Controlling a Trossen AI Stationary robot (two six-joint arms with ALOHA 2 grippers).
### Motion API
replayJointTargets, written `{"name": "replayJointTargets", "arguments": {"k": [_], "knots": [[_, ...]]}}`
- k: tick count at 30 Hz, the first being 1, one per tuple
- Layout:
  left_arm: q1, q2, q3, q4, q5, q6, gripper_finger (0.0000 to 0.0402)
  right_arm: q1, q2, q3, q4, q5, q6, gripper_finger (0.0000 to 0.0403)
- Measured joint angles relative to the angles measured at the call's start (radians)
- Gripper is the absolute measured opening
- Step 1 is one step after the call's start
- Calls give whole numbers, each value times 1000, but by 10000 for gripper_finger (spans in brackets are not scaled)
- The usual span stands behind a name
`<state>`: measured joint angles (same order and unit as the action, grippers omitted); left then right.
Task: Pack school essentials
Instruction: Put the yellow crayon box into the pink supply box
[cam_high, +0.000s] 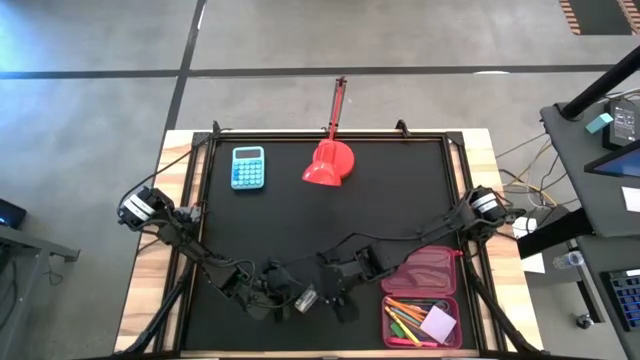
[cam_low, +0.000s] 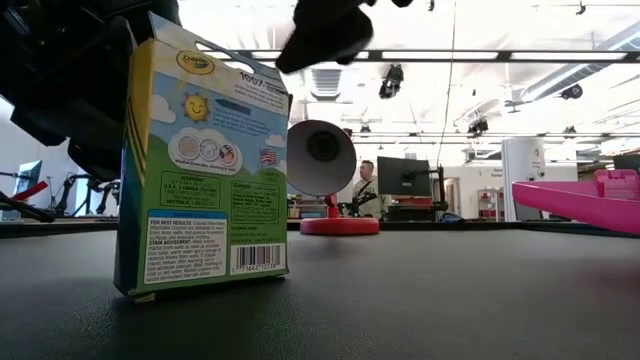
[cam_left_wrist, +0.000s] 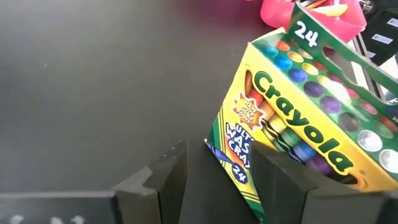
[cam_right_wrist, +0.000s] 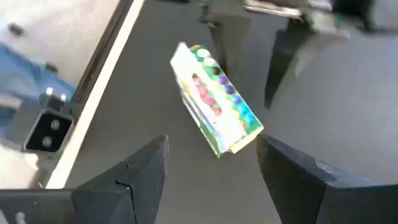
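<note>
Right gripper (cam_right_wrist: 211, 162) wide open above crayon box (cam_right_wrist: 216, 99) | left gripper (cam_left_wrist: 217, 168) open beside it | label: "Crayola 24"

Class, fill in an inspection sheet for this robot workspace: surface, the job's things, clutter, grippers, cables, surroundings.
Surface: black mat on a wooden table.
Job's things: crayon box stands upright on the mat near the front edge; pencils and pens and a note pad lie in the open pink case.
Clutter: calculator and red domed object at the far side.
Grippers: left gripper open beside the crayon box; right gripper open above it.
Cables: several run along the right table edge.
Surroundings: a person at desks far behind.
</note>
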<state>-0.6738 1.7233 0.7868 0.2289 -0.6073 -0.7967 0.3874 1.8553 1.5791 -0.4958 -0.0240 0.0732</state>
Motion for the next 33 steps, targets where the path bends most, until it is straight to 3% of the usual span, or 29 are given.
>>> {"name": "replayJointTargets", "arguments": {"k": [7, 22, 33], "knots": [[0, 0, -1, 0, 0, 0, 155, 3, 0, 4, 9, 78, -133, 233], [0, 0, -2, 2, 1, -2, 155, -2, 100, 3, 106, 38, -197, 233], [0, 0, -2, 2, 1, -7, 155, -2, 104, 3, 129, 23, -204, 227]]}}
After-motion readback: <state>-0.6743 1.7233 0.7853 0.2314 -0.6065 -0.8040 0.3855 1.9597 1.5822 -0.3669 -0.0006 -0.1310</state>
